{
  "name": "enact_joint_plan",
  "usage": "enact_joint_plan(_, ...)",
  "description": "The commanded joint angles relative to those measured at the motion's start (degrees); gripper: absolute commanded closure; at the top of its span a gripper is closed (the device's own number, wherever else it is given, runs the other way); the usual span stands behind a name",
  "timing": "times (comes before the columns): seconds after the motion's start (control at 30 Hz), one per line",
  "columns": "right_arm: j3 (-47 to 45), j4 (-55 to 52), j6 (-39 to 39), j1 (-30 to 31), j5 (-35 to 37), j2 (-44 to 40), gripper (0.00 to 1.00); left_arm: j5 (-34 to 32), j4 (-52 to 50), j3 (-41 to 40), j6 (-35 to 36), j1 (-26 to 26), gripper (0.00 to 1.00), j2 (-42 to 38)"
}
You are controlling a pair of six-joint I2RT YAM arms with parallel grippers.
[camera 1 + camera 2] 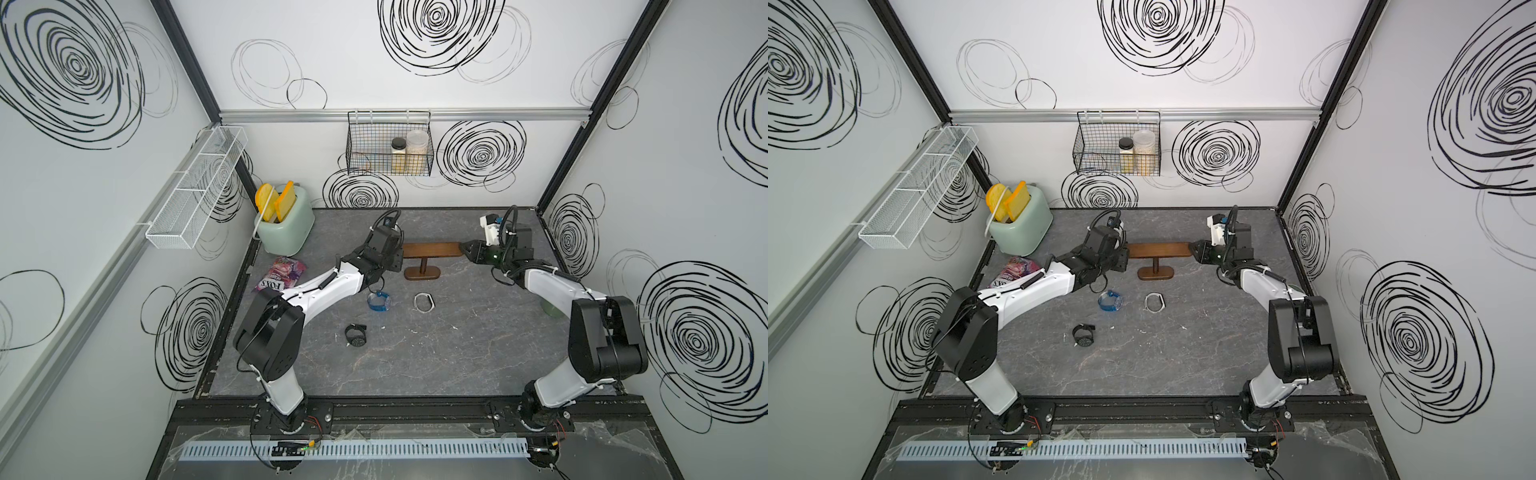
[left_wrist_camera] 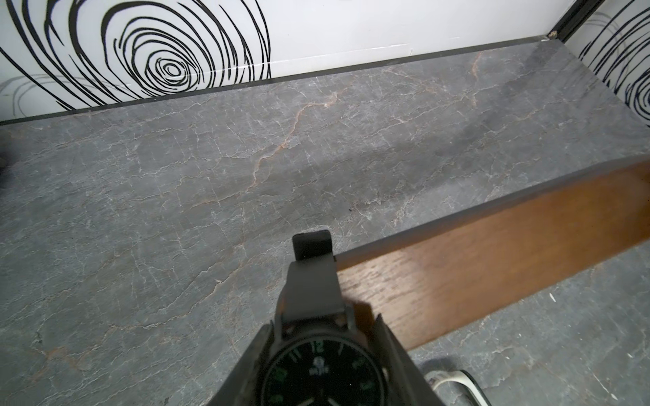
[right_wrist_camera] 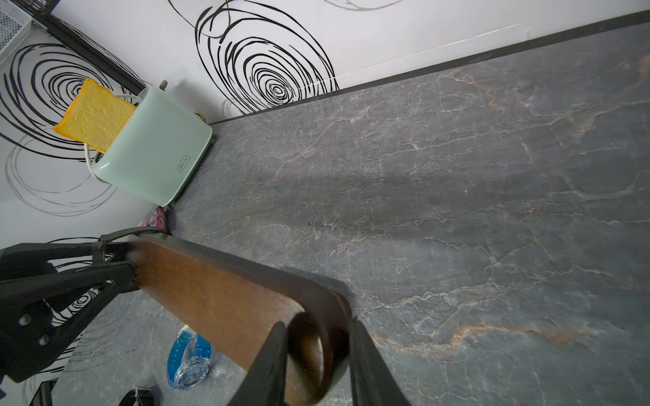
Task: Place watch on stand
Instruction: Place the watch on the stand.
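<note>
Though hidden beneath the wrist in both top views, plain in the left wrist view: left jaws clamped on a watch (image 2: 322,372), one at each side of the round case. Black dial, green numerals, twelve toward the strap (image 2: 311,281). Strap matte, grey-black, running straight out from the jaws, long axis in line with them, squared tip reaching the near end of the stand (image 2: 492,267) and overlapping it; looped around it or only laid against it, cannot tell. Right jaws still partly open around the opposite, rounded end of the bar (image 3: 218,291), one at each long edge. Stand upright on the table (image 1: 457,353), bar level and lying crosswise, parallel to the back wall, spanning from one pair of jaws to the other; short post (image 1: 424,262) and oval base (image 1: 434,274) below. Dark brown wood, fine grain, soft sheen. Table grey, marbled, veined pale and rust. Lying loose nearer the arm bases: blue translucent watch (image 1: 379,300), white band (image 1: 424,302), second black watch (image 1: 355,334), all apart from one another. Further left, snack packet (image 1: 280,276) and, in the back corner, mint-green toaster (image 1: 286,228) with yellow toast (image 1: 284,203) standing up in it.
</note>
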Motion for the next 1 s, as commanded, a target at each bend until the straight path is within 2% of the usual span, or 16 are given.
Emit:
enact_joint_plan(0.0, 0.35, -0.59, -1.09, 1.18, -0.88, 0.30, 0.69, -0.31, 1.52, 2.67, -0.96, -1.36, 0.69, 1.49)
enact_joint_plan(0.4, 0.52, -0.91, -1.33, 1.90, -0.88, 0.12, 0.69, -3.22, -0.66, 6.05, -0.87, -3.83, 0.68, 3.64)
enact_joint_plan(0.67, 0.70, -0.91, -1.45, 2.16, -0.97, 0.43, 0.70, -10.60, -2.21, 6.18, -0.59, -4.97, 0.68, 3.22)
enact_joint_plan(0.97, 0.52, -1.24, -1.63, 2.25, -0.96, -0.05, 0.72, -11.53, -2.36, 7.36, -0.73, -5.85, 0.66, 4.20)
